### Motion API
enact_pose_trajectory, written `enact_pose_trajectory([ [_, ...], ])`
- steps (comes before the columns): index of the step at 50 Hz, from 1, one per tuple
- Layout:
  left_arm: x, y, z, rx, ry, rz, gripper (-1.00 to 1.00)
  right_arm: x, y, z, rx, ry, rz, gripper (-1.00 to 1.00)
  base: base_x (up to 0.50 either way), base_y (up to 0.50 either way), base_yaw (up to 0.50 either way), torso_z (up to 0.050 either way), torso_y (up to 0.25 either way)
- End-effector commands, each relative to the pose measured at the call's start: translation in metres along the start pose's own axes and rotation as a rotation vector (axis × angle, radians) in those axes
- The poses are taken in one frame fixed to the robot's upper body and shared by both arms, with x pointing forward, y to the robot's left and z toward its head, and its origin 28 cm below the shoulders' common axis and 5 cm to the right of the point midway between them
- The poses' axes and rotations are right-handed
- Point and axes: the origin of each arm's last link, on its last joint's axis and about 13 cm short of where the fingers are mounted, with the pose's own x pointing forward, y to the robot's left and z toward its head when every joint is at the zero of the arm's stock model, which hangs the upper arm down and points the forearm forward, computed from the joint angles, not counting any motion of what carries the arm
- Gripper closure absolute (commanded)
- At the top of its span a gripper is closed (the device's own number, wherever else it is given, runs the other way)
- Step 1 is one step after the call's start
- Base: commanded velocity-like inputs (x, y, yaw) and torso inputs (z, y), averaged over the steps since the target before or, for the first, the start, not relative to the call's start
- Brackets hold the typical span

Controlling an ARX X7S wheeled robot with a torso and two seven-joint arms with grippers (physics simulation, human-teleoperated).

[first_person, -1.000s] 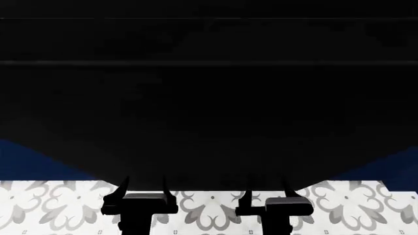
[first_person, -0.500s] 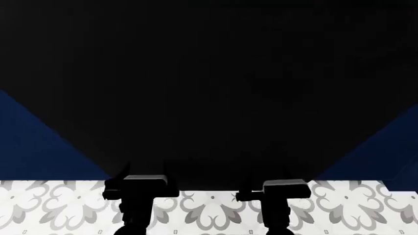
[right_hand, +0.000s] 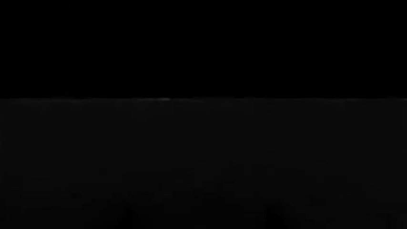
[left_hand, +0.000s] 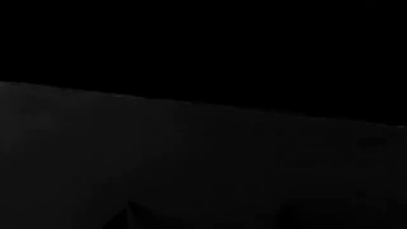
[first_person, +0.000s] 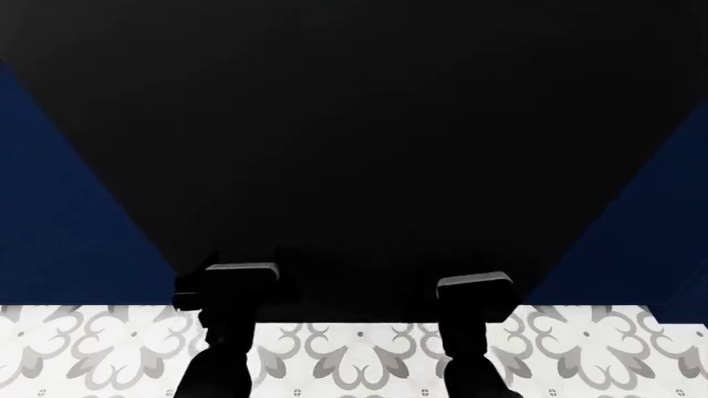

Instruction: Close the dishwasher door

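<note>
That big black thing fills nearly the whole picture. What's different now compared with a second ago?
The dishwasher door has swung further up: a second ago faint horizontal lines crossed its top, now its black face fills the head view and more navy cabinet shows on both sides. Both arms pushed forward; the left gripper and right gripper sit deeper against the door, their fingers now lost in the black. The patterned floor stayed put.

Near-black dishwasher door (left_hand: 203, 167) under a slanting, darker band.

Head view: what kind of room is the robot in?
Probably a kitchen. A big black dishwasher door fills the view, navy cabinets stand on both sides, and the floor has flowery patterned tiles.
</note>
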Motion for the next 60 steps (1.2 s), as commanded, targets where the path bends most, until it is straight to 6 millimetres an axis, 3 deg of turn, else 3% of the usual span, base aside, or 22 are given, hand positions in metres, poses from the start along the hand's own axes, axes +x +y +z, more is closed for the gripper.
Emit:
enact_pose_trajectory([
  [1,0.013,0.002,0.024,-0.012,-0.065,0.019,-1.00,0.027,-0.002,0.033,-0.012,-0.111,-0.010,-1.00,0.00,0.00,0.00,0.000,0.010],
  [17,0.019,0.000,0.035,-0.006,-0.086,0.020,-1.00,0.036,-0.010,0.045,-0.030,-0.123,-0.032,-1.00,0.00,0.00,0.00,0.000,0.003],
  [41,0.031,0.003,0.070,0.018,-0.162,0.034,-1.00,0.057,-0.022,0.084,-0.034,-0.174,-0.071,-1.00,0.00,0.00,0.00,0.000,0.003],
  [60,0.036,0.005,0.077,0.012,-0.165,0.043,-1.00,0.069,-0.031,0.091,-0.048,-0.161,-0.100,-1.00,0.00,0.00,0.00,0.000,0.002],
])
